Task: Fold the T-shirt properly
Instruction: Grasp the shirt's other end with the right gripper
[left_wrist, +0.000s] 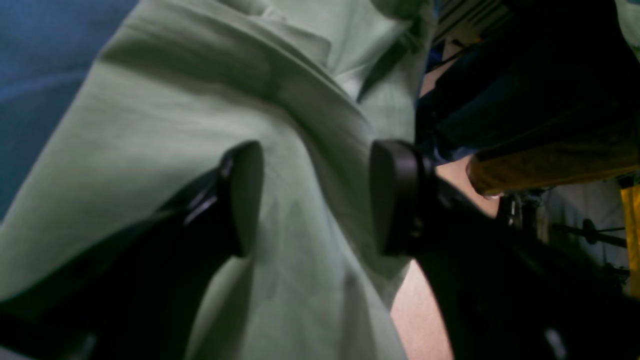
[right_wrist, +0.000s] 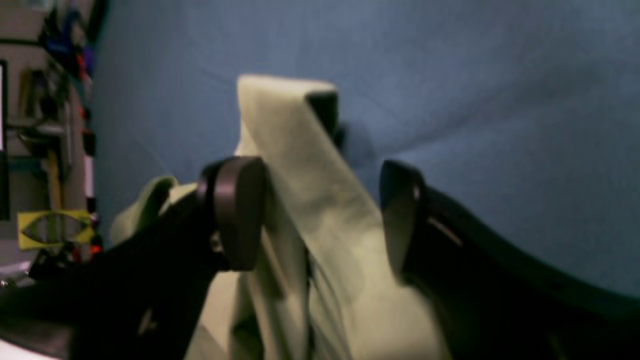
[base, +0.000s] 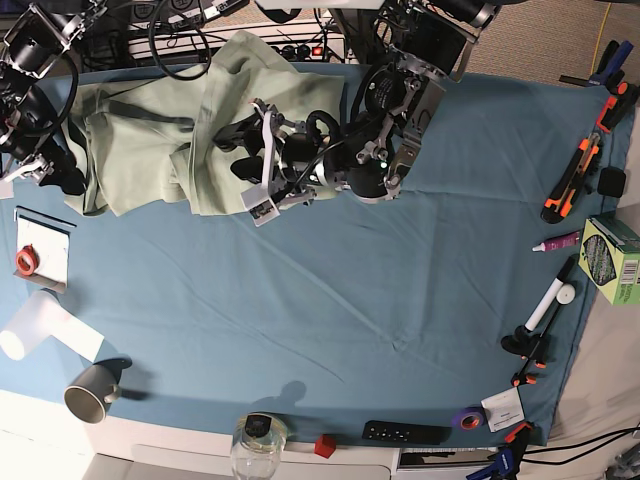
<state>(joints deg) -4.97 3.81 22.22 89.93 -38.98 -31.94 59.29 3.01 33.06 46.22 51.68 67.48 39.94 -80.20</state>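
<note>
Left wrist view: the left pincer (left_wrist: 316, 197) stands apart, its two dark pads straddling a raised ridge of the T-shirt (left_wrist: 175, 130), with cloth between them but not pinched. Plain folds and edges of the cloth show beyond the pincer. To take this fold well, I judge the pads should close on one ridge only, low on the cloth, so that no second layer is dragged along.

Right wrist view: the right pincer (right_wrist: 320, 215) is likewise apart, with a standing flap of the T-shirt (right_wrist: 300, 200) rising between its pads; one pad touches the cloth, the other is clear of it. The teal surface (right_wrist: 500, 100) lies behind. A firm hold near the flap's edge looks wise before any lift.

Base view: the T-shirt (base: 140, 150) lies bunched at the far corner of the surface (base: 350, 300), on the view's left. Its long axis runs roughly along the surface's far edge. Which end the collar faces I cannot tell here. The left pincer (base: 258, 165) hovers over the T-shirt's near-right part; the right pincer is visible at the T-shirt's outer edge.
</note>
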